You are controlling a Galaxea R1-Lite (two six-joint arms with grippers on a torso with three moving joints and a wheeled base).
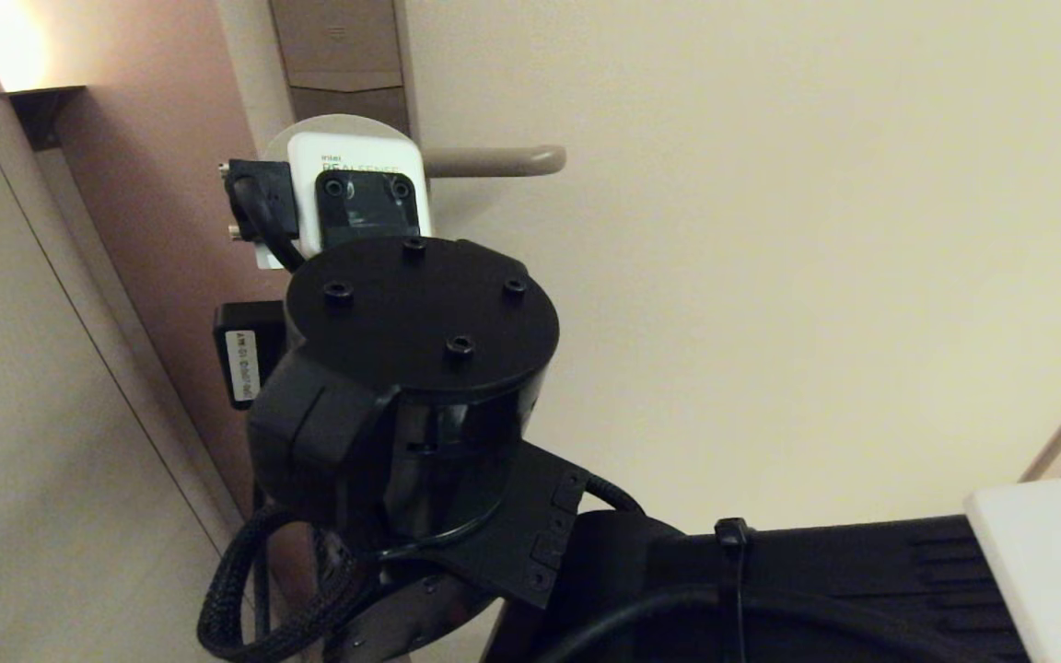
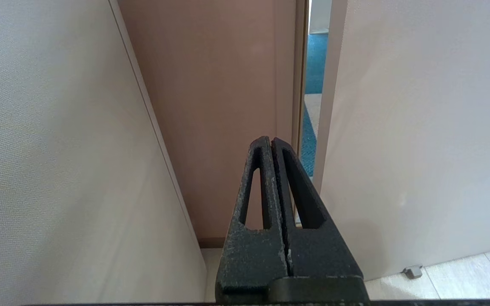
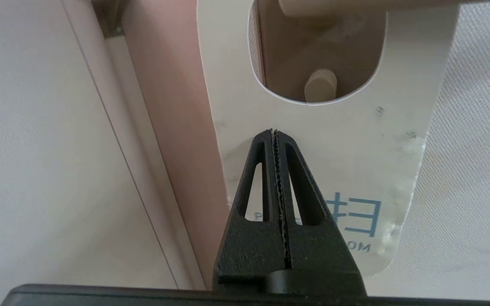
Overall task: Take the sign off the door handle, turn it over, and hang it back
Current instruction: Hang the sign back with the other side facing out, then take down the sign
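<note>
The sign (image 3: 338, 140) hangs on the door handle (image 3: 334, 5) by its oval hole, white side with blue print facing my right wrist camera. My right gripper (image 3: 274, 131) is shut with nothing between its fingers, its tips just in front of the sign's face below the hole. In the head view, my raised right wrist covers most of the sign (image 1: 355, 122). The beige door handle (image 1: 494, 161) sticks out to the right from the brown lock plate (image 1: 337, 55). My left gripper (image 2: 271, 139) is shut and empty, pointing nearly level by the door's edge.
The cream door (image 1: 770, 276) fills the right side. A pinkish door frame (image 1: 171, 230) and a wall panel (image 1: 24, 414) stand at the left. A narrow gap shows blue carpet (image 2: 315, 63). A small door stop (image 2: 413, 270) sits on the floor.
</note>
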